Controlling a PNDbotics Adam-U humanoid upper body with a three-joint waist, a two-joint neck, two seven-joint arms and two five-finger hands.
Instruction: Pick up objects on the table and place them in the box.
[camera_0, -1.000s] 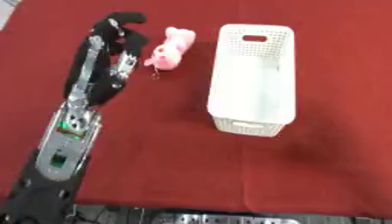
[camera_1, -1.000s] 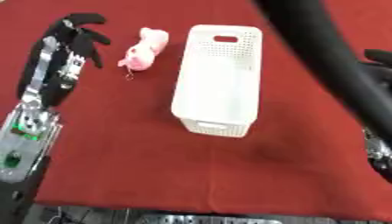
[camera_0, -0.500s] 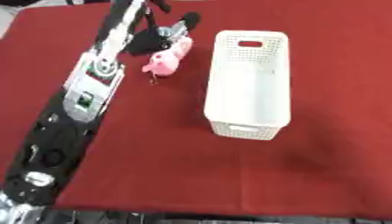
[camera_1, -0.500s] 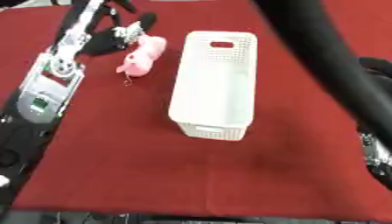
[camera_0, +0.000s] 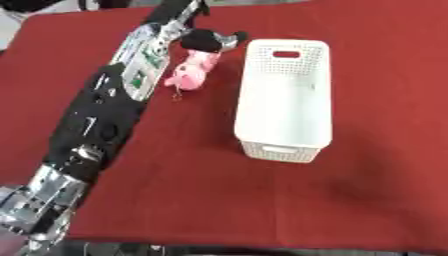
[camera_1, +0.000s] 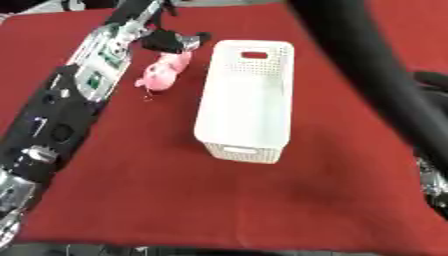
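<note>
The left hand curls over the pink toy's top end.

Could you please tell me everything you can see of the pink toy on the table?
The pink toy looks like a small soft plush animal, pale pink, with a small dark loop or clip at its near end. It lies on its side on the red cloth, left of the white box and apart from it. The left robot hand is over its far end, seemingly touching it; whether it is gripped is unclear.
</note>
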